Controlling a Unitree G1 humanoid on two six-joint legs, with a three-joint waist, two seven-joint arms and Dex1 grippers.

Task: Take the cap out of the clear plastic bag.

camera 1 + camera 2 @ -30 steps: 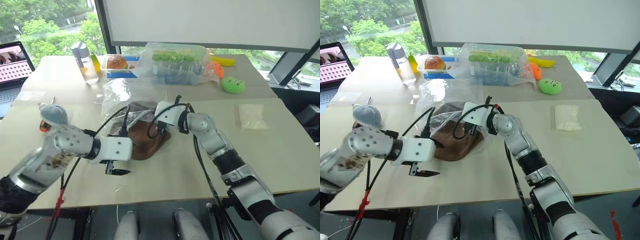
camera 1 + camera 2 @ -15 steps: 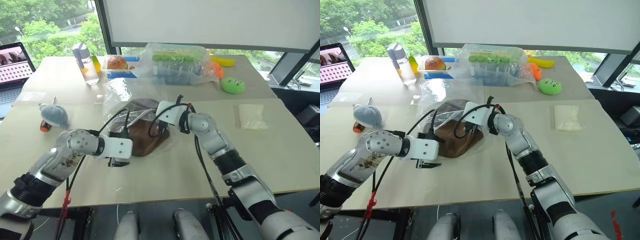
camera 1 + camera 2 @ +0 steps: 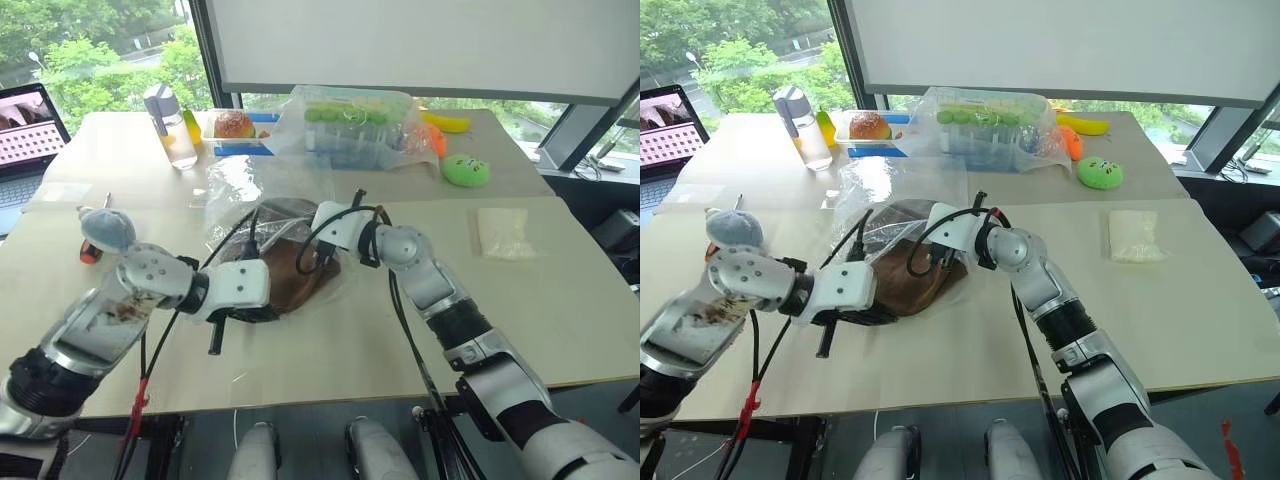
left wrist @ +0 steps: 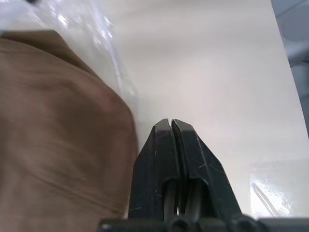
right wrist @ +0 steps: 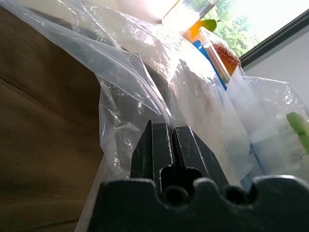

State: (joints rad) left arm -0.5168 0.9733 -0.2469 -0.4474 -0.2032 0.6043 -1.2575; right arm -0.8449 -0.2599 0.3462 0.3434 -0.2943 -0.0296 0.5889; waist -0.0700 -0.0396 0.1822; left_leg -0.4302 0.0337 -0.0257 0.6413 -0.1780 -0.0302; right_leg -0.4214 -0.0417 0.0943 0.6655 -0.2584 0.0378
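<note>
Head views (L/R eye): cap (image 3: pixel 292 278) lies mid-surface, partly inside the clear plastic bag (image 3: pixel 240 195). Its near brown edge pokes out of the bag mouth on the robot's side; the rest sits under film that runs away toward 12 o'clock. Left pincer (image 3: pixel 883 316) is down at the cap's near-left rim, fingers closed. The cap is at about 1–2 o'clock from it, touching or just beside. Right pincer (image 3: pixel 308 262) sits at the cap's 12 o'clock side, on the bag film, also closed. Left arm is the nearer one to the free cap edge. Judgement: pull-out direction would be toward 6–7 o'clock, away from the bag's far end.

L wrist view: left pincer's fingers (image 4: pixel 159 159) pressed together with no gap. Brown fabric lies right beside them and a strip of clear film edges it; can't tell if any cloth is actually pinched, as the tips look bare against the pale surface (image 4: pixel 207 77).

R wrist view: right pincer shut on a fold of the bag's film, cap fabric just under and beside it. Looks like it's pinning the bag.

Other containers: bulging clear bag (image 3: pixel 350 125) w/ green and blue items at 12 o'clock, well apart.
</note>
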